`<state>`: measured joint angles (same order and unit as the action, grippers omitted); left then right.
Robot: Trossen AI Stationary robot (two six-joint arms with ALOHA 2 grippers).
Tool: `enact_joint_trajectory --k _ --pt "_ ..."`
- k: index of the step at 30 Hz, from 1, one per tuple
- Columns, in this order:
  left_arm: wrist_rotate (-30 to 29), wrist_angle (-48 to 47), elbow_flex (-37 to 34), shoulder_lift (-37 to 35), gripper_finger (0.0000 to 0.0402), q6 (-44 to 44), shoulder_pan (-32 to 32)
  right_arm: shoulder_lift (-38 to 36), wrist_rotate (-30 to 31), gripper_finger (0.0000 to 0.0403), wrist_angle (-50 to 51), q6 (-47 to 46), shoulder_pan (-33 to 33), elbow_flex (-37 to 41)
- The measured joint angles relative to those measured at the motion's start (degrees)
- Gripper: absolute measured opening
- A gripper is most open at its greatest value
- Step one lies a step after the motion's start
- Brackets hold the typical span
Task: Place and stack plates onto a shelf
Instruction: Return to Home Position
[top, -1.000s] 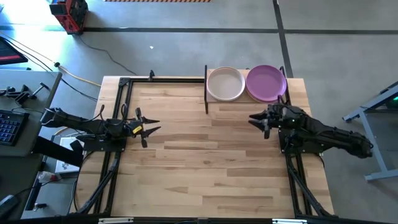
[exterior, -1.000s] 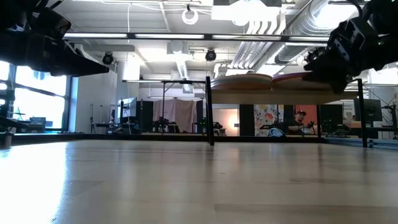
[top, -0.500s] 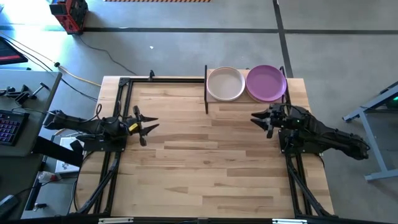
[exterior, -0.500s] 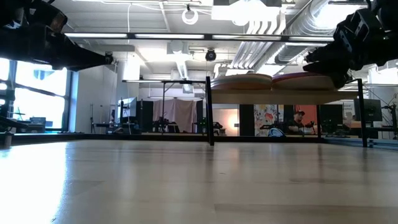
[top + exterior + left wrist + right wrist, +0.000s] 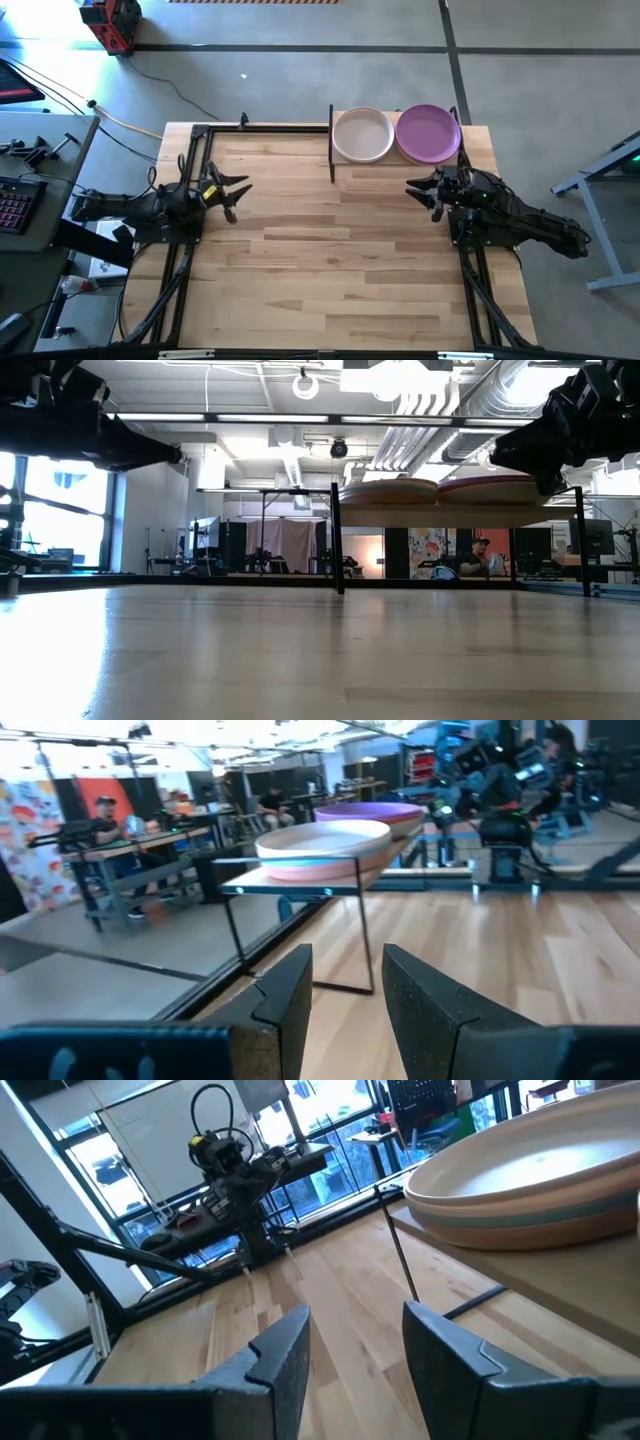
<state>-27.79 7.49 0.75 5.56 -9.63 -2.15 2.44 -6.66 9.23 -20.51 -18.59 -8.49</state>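
The shelf stands at the table's far edge, right of centre, on black posts. Two stacks of plates rest on it: one topped by a cream-white plate and one topped by a purple plate. The right wrist view shows the cream-white stack from close by, and the left wrist view shows both stacks. My right gripper hovers open just in front of the shelf, touching nothing. My left gripper hovers open above the table's left part, far from the shelf.
A black metal frame runs along the table's far and left edges. The bare wooden tabletop spreads between the arms and toward the near edge. People sit at benches in the room behind the table.
My left gripper has drawn back toward the table's left and far edges, staying open. My right gripper has risen a little in front of the shelf, staying open. The plates have not moved.
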Motion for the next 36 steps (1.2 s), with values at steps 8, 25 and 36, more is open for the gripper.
enact_joint_trajectory --k 8,25,36 --pt "0.0 0.0 0.0 -4.0 0.0111 0.0 3.4 0.0 0.0 0.0142 0.0 0.0 0.0 0.0" --pt "0.0 0.0 0.0 -5.0 0.0111 0.0 4.1 0.0 -0.3 0.0142 0.0 0.0 0.0 0.0" --pt "0.0 0.0 0.0 -5.0 0.0111 0.0 4.1 0.0 -0.2 0.0142 0.0 0.0 0.0 0.0"
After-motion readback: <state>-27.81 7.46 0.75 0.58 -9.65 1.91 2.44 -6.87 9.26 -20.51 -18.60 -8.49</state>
